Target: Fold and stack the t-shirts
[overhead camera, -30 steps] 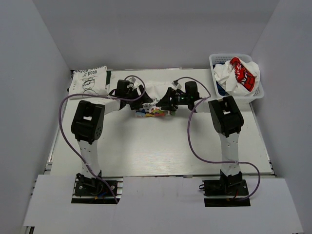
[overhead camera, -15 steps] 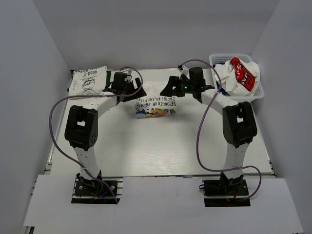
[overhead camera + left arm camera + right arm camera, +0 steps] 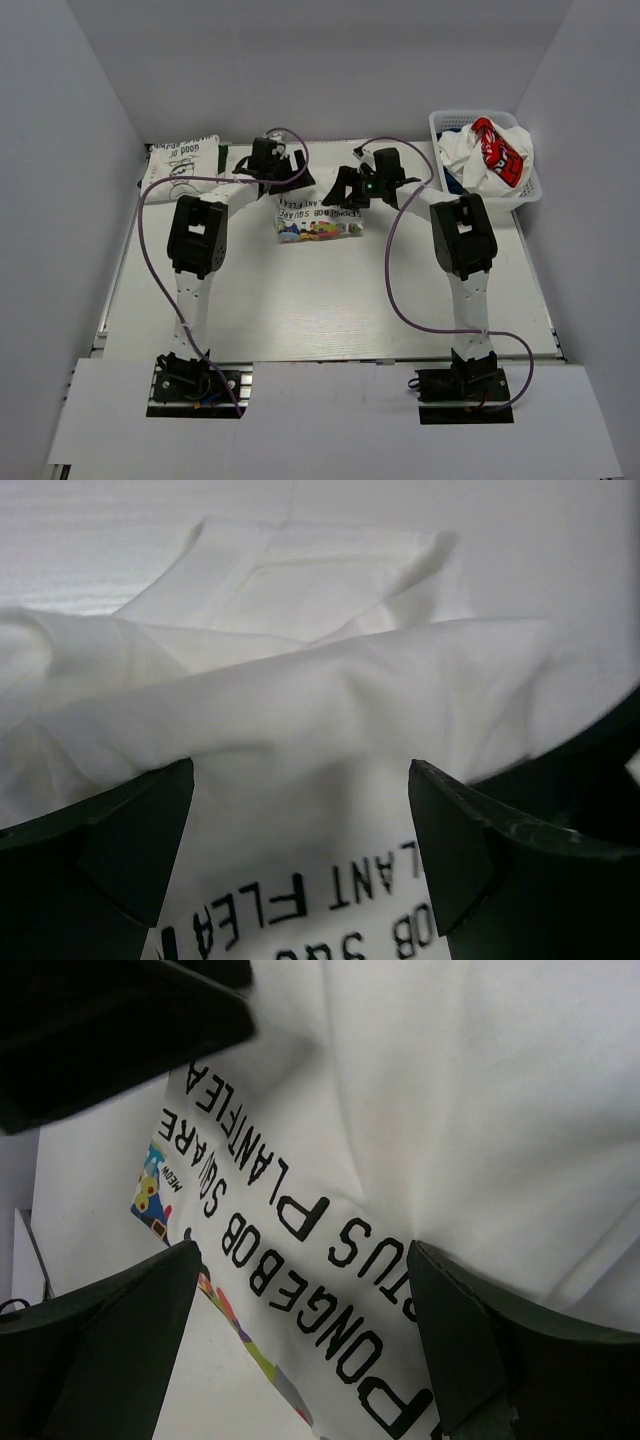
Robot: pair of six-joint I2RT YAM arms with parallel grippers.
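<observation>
From my station I saw the cartoon t-shirt (image 3: 318,215) lying on the white table (image 3: 300,300), at the middle of its far half; it was white cloth, loosely folded and wrinkled, with black block lettering and a strip of bright cartoon colours along its near edge; its long axis ran left to right across the table, and in the top view the lettering read upside down, so the tops of the letters pointed toward the arm bases; at the far right corner stood the white lattice basket (image 3: 445,125), heaped with a crumpled white t-shirt with a red patch (image 3: 490,150), and a bit of dark blue cloth (image 3: 452,183) showed at its near left side; a folded white t-shirt with a black line drawing (image 3: 182,167) lay at the far left corner, well apart from the cartoon one; the left gripper (image 3: 300,810) hovered over the plain white cloth behind the lettering, its fingers (image 3: 120,850) spread wide and grasping nothing; the right gripper (image 3: 300,1300) hung over the lettering, likewise released, fingers (image 3: 470,1340) wide apart.
</observation>
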